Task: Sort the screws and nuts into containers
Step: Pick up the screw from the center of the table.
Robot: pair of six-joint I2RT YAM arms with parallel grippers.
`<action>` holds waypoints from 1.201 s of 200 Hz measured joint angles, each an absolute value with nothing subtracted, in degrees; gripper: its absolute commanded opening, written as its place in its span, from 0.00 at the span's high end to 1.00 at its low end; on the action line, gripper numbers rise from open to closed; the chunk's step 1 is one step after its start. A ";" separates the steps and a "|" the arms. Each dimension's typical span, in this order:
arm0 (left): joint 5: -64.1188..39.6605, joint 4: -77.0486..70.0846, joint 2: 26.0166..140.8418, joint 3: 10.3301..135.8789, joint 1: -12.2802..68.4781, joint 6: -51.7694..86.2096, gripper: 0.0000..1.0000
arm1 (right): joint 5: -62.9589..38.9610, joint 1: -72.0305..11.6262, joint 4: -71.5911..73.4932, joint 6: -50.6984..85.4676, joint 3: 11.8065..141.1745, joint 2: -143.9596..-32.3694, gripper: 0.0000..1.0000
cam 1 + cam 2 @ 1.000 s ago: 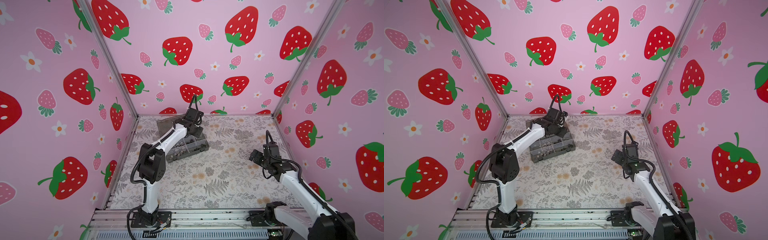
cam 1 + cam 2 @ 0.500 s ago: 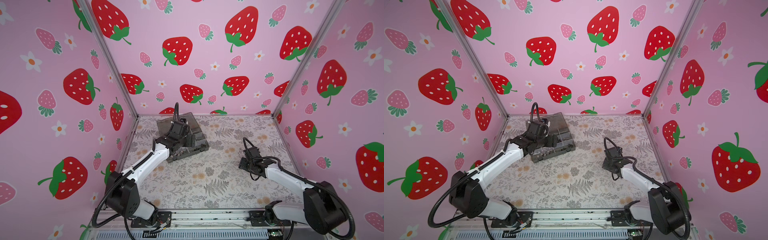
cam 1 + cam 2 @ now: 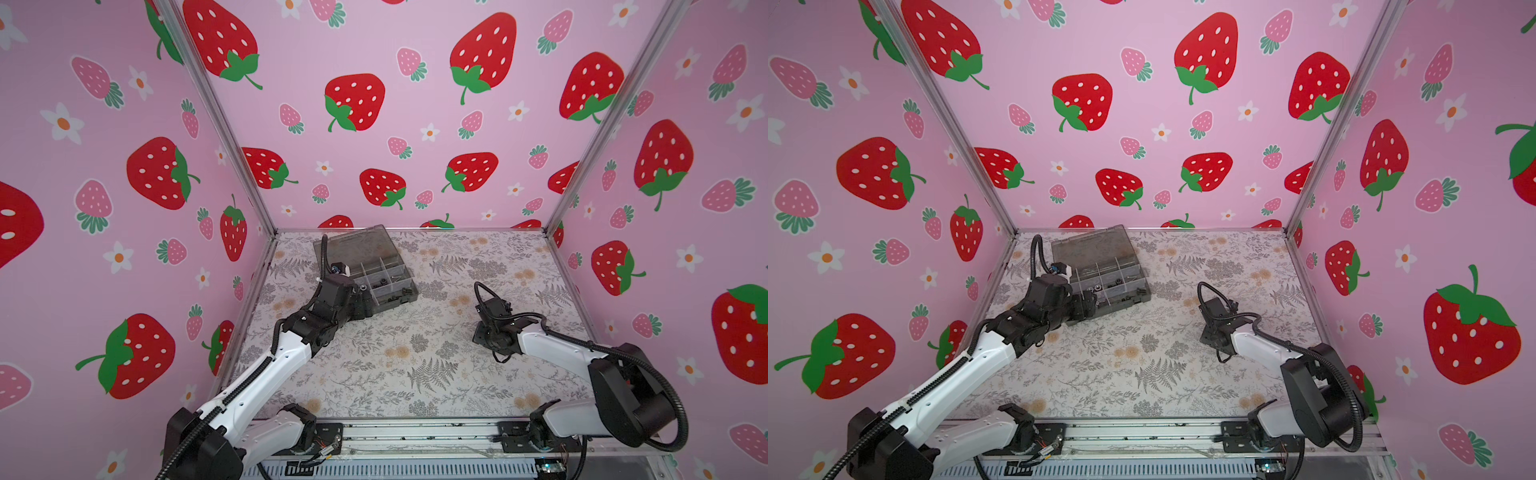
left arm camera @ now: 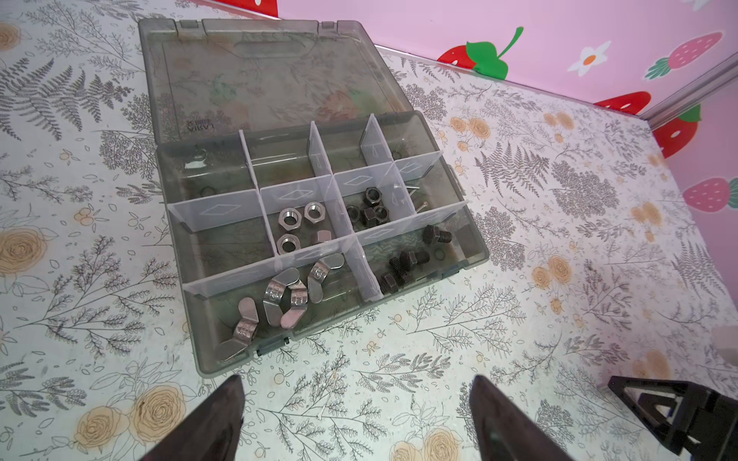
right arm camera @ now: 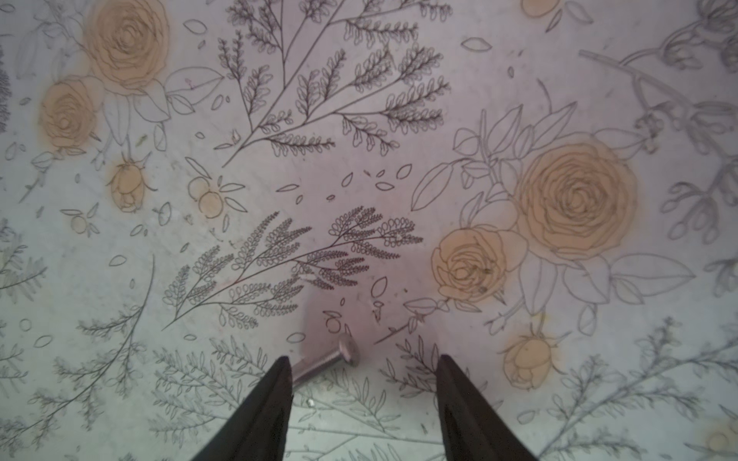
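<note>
Top views first. What moved?
— The left arm (image 3: 291,345) pulled back from the box (image 3: 399,300). The right arm (image 3: 552,345) dropped low over the tabletop (image 3: 415,374). Both sets of jaws are hard to see there.

Left wrist view?
— The left jaws went wide and hold nothing. I think they just let a piece go. The wing nuts (image 4: 279,295), black nuts (image 4: 371,211) and black bolts (image 4: 403,263) each sit in their own compartment.

Right wrist view?
— The right jaws are closing, about half open. A silver screw (image 5: 325,361) lies on the tabletop between them. One jaw hides its tip, so maybe they touch. It isn't gripped yet.
</note>
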State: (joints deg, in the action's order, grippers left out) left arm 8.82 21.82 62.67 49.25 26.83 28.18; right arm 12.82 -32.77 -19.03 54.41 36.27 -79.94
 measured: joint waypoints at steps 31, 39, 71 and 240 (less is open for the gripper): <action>8.36 21.69 62.28 47.72 26.83 29.89 0.12 | 12.97 -33.21 -18.87 54.81 36.88 -81.08 0.42; 8.36 21.69 62.24 47.46 26.83 30.11 0.12 | 12.99 -33.30 -18.85 54.85 37.30 -81.54 0.42; 8.62 21.47 60.73 46.28 26.83 30.61 0.12 | 13.15 -34.04 -18.98 54.50 39.27 -83.92 0.47; 9.02 21.39 59.11 44.80 26.72 30.83 0.12 | 18.68 -39.38 -19.73 56.60 42.63 -88.95 0.58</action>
